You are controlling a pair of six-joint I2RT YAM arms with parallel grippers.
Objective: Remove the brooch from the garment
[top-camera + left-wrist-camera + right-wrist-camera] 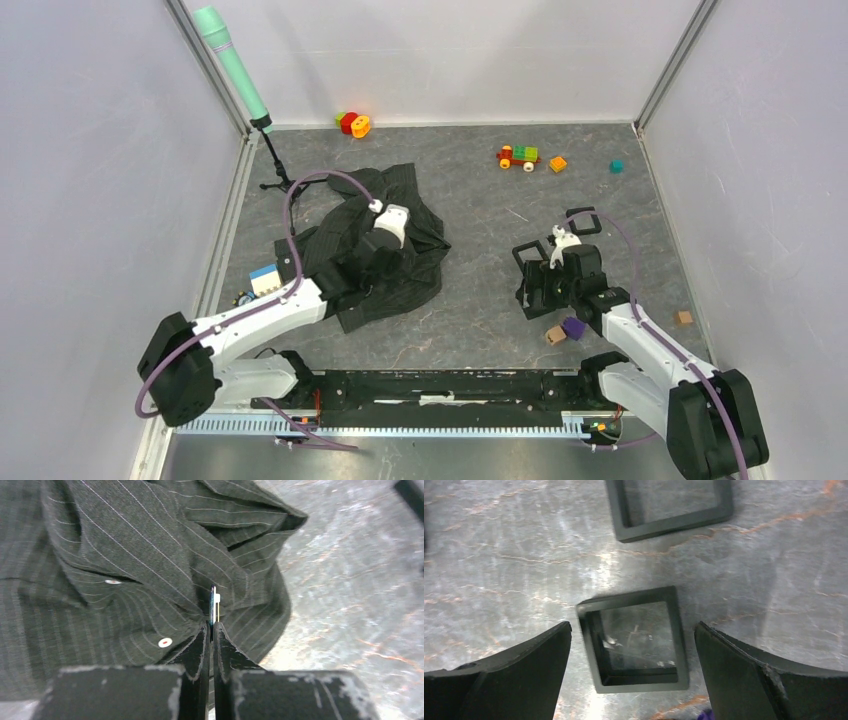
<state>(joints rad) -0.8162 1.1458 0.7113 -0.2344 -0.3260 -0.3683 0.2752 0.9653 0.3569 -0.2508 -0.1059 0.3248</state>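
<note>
Over the crumpled garment, at the left of the tabletop, the left pincer is closed to a hairline slit. Its two black fingertips are pinched on the brooch, which shows edge-on as a thin dark-blue sliver with a pale fleck beside it. The brooch stands upright just above the tips and against a fold of the pinstriped cloth. Two white buttons show on the garment, one higher up under a flap and one just left of the fingers. The right pincer is spread wide and holds nothing. Its fingers stand on either side of one black square frame that lies flat on the tabletop, with a gap between it and each finger. A second black frame lies just beyond the first, and a third farther back to the right. In the overhead view, loose toys lie scattered: one purple cube near the right arm, two tan cubes, one teal cube, and one small toy train towards the far wall.
</note>
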